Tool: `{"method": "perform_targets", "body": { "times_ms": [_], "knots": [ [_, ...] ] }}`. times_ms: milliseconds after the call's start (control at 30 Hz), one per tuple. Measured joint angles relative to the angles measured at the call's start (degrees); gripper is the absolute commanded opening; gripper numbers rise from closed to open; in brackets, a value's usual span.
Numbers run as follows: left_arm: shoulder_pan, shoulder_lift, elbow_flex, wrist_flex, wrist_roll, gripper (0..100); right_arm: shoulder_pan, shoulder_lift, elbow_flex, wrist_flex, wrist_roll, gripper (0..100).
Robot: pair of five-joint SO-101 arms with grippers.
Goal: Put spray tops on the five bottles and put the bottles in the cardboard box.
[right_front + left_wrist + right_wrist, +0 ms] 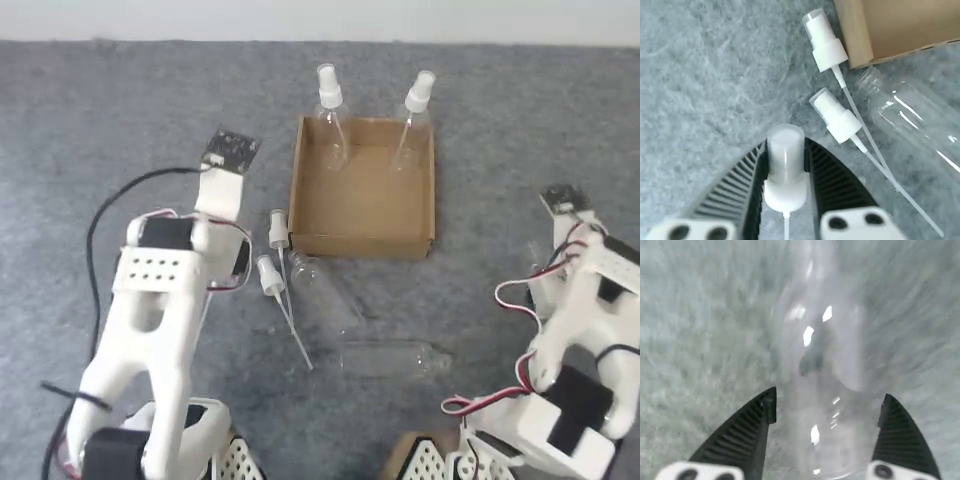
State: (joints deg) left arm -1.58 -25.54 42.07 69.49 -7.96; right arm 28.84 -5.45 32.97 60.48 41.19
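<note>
1. High view: the cardboard box [360,243] sits mid-surface [100,110]. Two capped bottles [330,115], [413,115] stand upright inside it at the far wall. By its near corner on the left arm's side lie two loose spray tops [277,230], [268,272], heads toward the box. Just beside them two bare bottles [320,295], [395,358] lie on their sides, one slanted and one crosswise.
2. Left wrist view: the left gripper [785,145] has its fingers [832,175] drawn narrow on the held spray top [785,172]. The top lies along the fingers, head outward. Ahead lie the loose tops, a box corner [860,35] and a bare bottle's neck.
3. Right wrist view: the right gripper [829,394] has its fingers [747,435] spread wide. A clear bottle [815,350] lies between them, its long axis running away from the wrist. It is too blurred to tell whether they touch.
</note>
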Motion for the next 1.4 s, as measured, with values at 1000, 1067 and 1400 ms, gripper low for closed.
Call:
{"method": "perform_targets", "body": {
  "times_ms": [1000, 1067, 1400],
  "knots": [
    [0.53, -0.70, 3.69, -4.04, 0.53, 1, -7.12, 29.01, -32.44, 17.14, 2.90, 0.6],
    [0.53, -0.70, 3.69, -4.04, 0.62, 1, -7.12, 28.75, -33.32, 17.14, 2.90, 0.5],
    [0.44, -0.70, -6.15, -4.04, 0.62, 1, -16.62, 5.54, -35.25, 21.89, -8.53, 0.6]
  ]
}}
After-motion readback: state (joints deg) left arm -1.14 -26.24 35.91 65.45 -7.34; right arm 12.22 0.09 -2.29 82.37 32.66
